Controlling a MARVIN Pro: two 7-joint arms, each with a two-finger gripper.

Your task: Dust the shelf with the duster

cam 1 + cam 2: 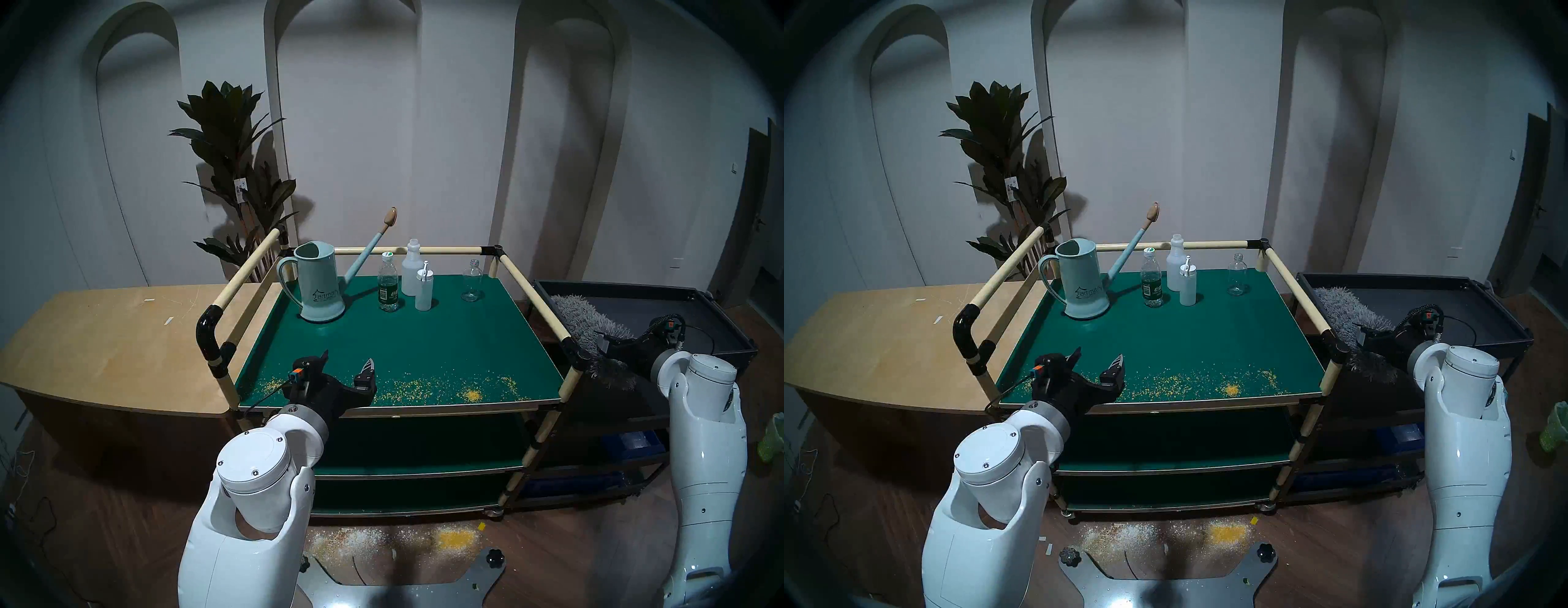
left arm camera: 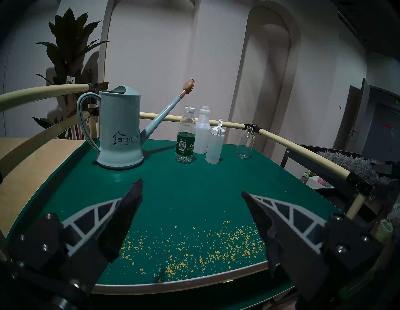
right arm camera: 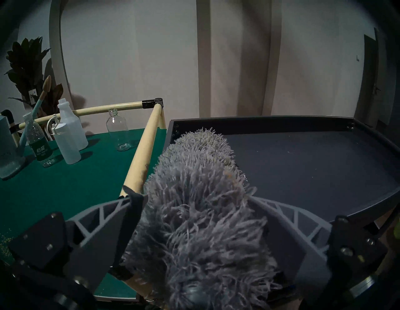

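The shelf (image 1: 424, 339) is the dark-green top board of the cart, railed by cream tubes. Yellow crumbs (image 1: 424, 388) are scattered along its front edge. The fluffy grey duster (image 1: 581, 314) lies on the black tray cart to the right, just beside the shelf's right rail. My right gripper (image 3: 190, 196) is open, its fingers (image 3: 104, 218) standing on either side of the duster's (image 3: 201, 173) shaggy body near the dark handle end. My left gripper (image 1: 348, 358) hovers open and empty over the shelf's front left, above the crumbs (image 2: 194, 249).
A pale blue watering can (image 1: 318, 284), a water bottle (image 1: 388, 282), two white bottles (image 1: 418, 280) and a clear glass bottle (image 1: 471, 282) stand along the shelf's back. The black tray cart (image 1: 700, 314) is at right, a light wooden tabletop (image 1: 106, 339) at left, a plant (image 1: 237, 170) behind.
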